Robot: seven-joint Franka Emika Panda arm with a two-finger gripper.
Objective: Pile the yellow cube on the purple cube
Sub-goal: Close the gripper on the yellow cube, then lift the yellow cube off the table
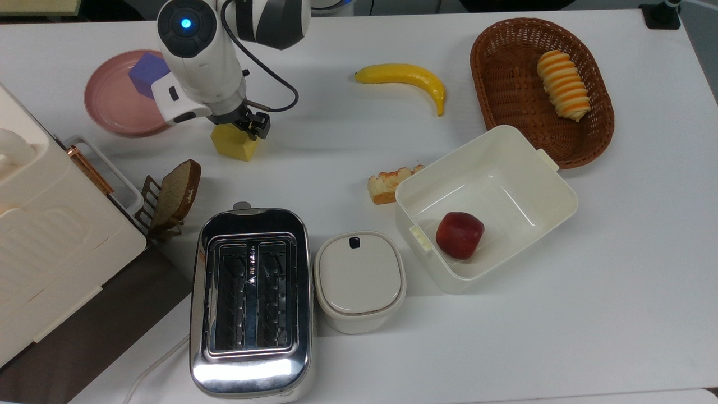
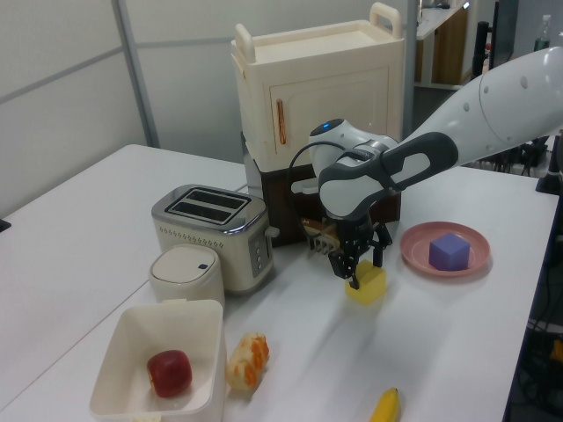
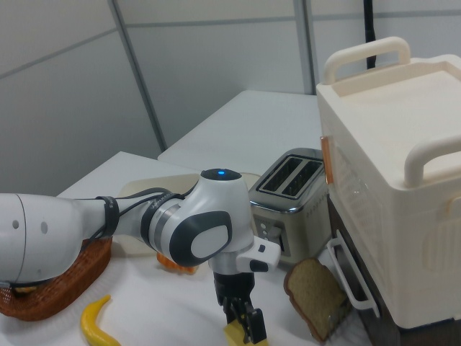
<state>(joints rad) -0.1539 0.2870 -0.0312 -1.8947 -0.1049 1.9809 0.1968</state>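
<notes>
The yellow cube (image 1: 235,147) rests on the white table, just right of the pink plate (image 1: 106,109) in the top view. My gripper (image 1: 239,129) hangs straight down over it, open, with a finger on each side of the cube and its tips near the cube's top edge. From the left view the gripper (image 2: 363,268) straddles the yellow cube (image 2: 369,288). In the right view the gripper (image 3: 243,321) stands over the yellow cube (image 3: 233,336) at the bottom edge. The purple cube (image 1: 147,73) sits on the pink plate, also as purple cube (image 2: 449,251), apart from the gripper.
A bread slice in a rack (image 1: 175,193) and a cream cabinet (image 1: 50,235) lie near the cube. A toaster (image 1: 249,292), a lidded white pot (image 1: 359,280), a white box (image 1: 538,168) holding an apple, a banana (image 1: 405,76) and a wicker basket (image 1: 505,106) stand further off.
</notes>
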